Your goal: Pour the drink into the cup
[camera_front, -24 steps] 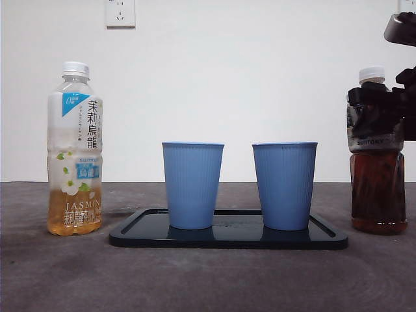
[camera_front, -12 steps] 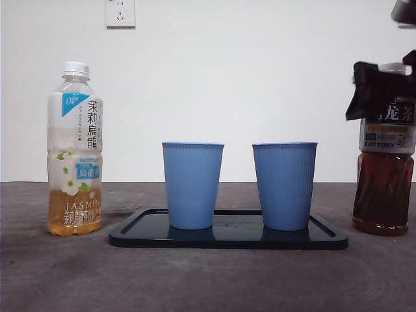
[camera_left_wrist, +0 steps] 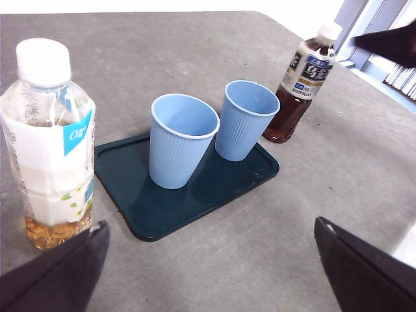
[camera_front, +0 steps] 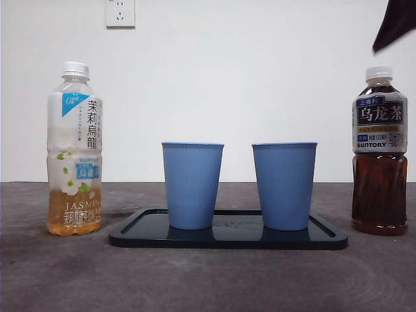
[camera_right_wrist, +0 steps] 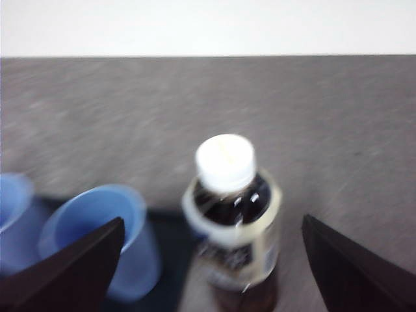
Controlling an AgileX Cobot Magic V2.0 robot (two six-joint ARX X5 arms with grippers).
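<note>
You face a plain white wall (camera_front: 260,78), evenly lit and bare except for a white power socket (camera_front: 120,12) at its upper edge. Below it you see a grey, faintly mottled table top (camera_front: 208,279) running level to the wall's base. From the left wrist view you find pale blue-grey vertical panels (camera_left_wrist: 374,19) beyond the table's rounded far corner.

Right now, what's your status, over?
Right gripper open above the capped oolong bottle. Left gripper open, near the jasmine bottle. Cups empty. Nothing blocking.
</note>
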